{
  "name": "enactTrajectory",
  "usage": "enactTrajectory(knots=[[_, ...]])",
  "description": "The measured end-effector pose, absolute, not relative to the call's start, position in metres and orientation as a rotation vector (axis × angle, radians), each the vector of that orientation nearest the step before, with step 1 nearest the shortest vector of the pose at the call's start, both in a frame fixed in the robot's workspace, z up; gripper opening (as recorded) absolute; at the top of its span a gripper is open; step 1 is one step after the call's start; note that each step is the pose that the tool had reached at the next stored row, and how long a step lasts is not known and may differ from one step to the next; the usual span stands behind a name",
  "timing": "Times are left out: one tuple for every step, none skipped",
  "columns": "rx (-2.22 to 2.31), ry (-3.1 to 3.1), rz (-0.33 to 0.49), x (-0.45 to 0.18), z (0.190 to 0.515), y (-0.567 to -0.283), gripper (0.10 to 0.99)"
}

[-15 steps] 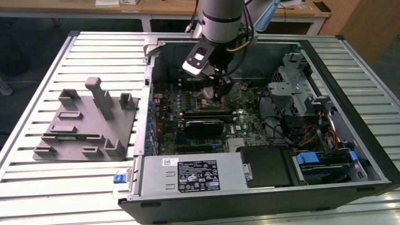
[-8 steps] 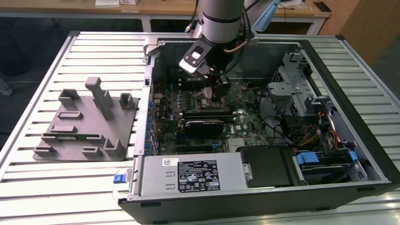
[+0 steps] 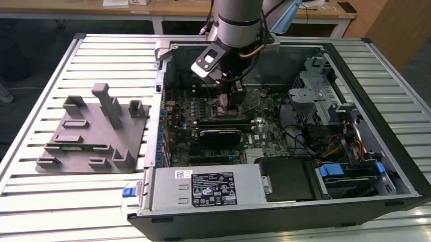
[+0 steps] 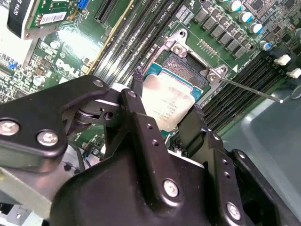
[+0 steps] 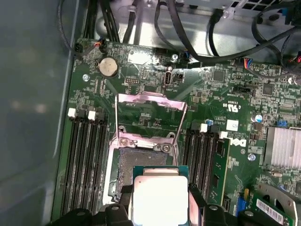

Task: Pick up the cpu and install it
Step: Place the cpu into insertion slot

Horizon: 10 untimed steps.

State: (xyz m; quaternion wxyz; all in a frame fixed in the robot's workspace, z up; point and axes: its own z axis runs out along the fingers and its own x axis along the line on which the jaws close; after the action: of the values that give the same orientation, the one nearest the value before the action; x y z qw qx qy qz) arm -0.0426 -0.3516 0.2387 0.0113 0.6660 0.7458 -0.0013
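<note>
The cpu (image 4: 170, 107), a flat square chip with a shiny silver top and a greenish rim, sits between the two black fingers of my gripper (image 4: 167, 94), which is shut on its opposite edges. It hangs tilted just above the open motherboard socket (image 4: 184, 63). In the first wrist view the cpu (image 5: 160, 200) partly overlaps the near edge of the socket (image 5: 136, 165), whose metal load plate (image 5: 150, 113) is flipped up. In the exterior view my gripper (image 3: 229, 101) reaches down into the open computer case (image 3: 377, 166).
Memory slots (image 5: 84, 155) flank the socket on both sides. A thin metal lever (image 4: 249, 89) sticks out beside it. Cables (image 5: 188, 37) run along the case wall. A grey fixture block (image 3: 91, 133) lies on the slatted table (image 3: 60, 201) at the exterior view's left.
</note>
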Motion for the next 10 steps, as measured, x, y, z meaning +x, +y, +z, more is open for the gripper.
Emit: enactTrajectory(knots=[[2.077,2.323,0.0,-0.0428,0.238,-0.3516,0.545],[2.076,2.318,0.005,-0.0428,0.2373,-0.3516,0.545],[2.077,2.314,0.009,-0.0429,0.2363,-0.3516,0.545],[2.078,2.31,0.012,-0.043,0.2352,-0.3516,0.545],[2.081,2.305,0.014,-0.0431,0.2341,-0.3516,0.545],[2.085,2.3,0.015,-0.0431,0.2331,-0.3516,0.545],[2.091,2.295,0.015,-0.0431,0.2321,-0.3516,0.545],[2.097,2.289,0.015,-0.0431,0.231,-0.3516,0.545],[2.105,2.282,0.015,-0.0432,0.2298,-0.3516,0.545],[2.112,2.276,0.015,-0.0432,0.2288,-0.3516,0.545]])
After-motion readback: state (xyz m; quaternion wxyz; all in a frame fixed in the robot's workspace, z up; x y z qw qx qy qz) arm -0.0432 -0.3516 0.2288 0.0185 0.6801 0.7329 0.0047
